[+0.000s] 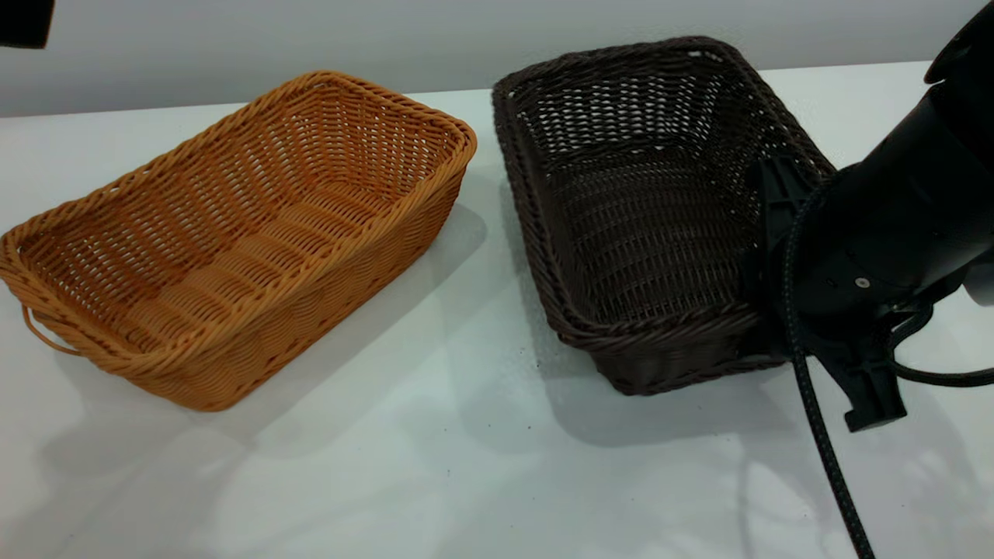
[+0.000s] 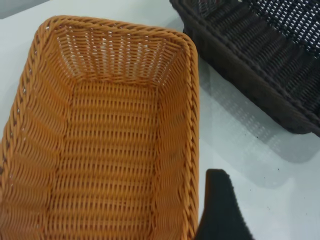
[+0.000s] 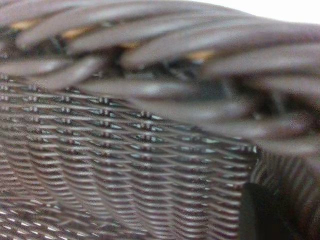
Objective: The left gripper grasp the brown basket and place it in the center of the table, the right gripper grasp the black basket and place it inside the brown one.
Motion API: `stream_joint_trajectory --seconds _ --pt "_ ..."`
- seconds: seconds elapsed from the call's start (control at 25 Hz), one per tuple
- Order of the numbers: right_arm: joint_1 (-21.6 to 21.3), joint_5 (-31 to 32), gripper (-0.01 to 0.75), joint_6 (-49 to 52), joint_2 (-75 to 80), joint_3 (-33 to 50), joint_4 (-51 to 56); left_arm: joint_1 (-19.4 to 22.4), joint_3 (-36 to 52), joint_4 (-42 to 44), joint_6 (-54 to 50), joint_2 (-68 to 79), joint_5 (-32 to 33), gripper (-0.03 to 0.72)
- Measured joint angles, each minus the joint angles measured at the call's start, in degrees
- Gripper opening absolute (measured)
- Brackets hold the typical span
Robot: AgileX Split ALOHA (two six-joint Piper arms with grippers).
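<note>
The brown basket [image 1: 233, 241] rests on the white table [image 1: 466, 466] at the left, with a thin loop [image 1: 43, 334] at its near end. The black basket [image 1: 644, 210] stands right of it, apart. My right gripper [image 1: 823, 303] is at the black basket's near right corner and is closed on the wall. One finger [image 1: 776, 198] is inside the wall and the other [image 1: 874, 400] is outside. Up close the right wrist view shows the braided rim [image 3: 165, 55] and one finger [image 3: 262, 215]. My left gripper [image 2: 210, 220] hovers open over the brown basket [image 2: 110, 150], a single finger [image 2: 220, 205] showing just outside the rim.
A strip of bare table [image 1: 497, 256] separates the two baskets, and open tabletop lies in front of them. A grey wall [image 1: 388, 39] runs behind the table's far edge. The right arm's braided cable [image 1: 823, 450] hangs down to the table front. A black piece [image 1: 23, 19] shows at the top left corner.
</note>
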Motion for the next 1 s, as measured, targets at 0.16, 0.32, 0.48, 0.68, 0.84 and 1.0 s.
stream_joint_trajectory --seconds 0.16,0.32,0.48,0.68,0.84,1.0 --pt "0.0 0.75 0.123 -1.51 -0.18 0.0 0.41 0.0 0.0 -0.05 0.0 0.0 0.42 0.406" --pt "-0.3 1.21 0.123 -1.28 -1.84 0.0 1.28 0.0 0.0 -0.05 0.0 0.0 0.88 0.406" --pt "-3.28 0.17 0.123 -2.5 -4.54 0.0 1.06 0.0 0.24 -0.03 -0.94 1.42 -0.08 0.406" --pt "-8.69 3.56 0.123 -10.65 -7.82 0.0 -0.44 0.0 0.23 -0.17 -1.3 5.88 -3.26 0.406" --pt "-13.96 4.22 0.123 -18.33 -10.24 0.0 -0.32 -0.45 -0.02 -1.97 -1.3 11.02 -5.19 0.406" --pt "-18.65 7.68 0.123 -26.13 -11.07 -0.27 -0.25 -4.56 -0.02 -3.34 2.16 16.26 -7.09 0.406"
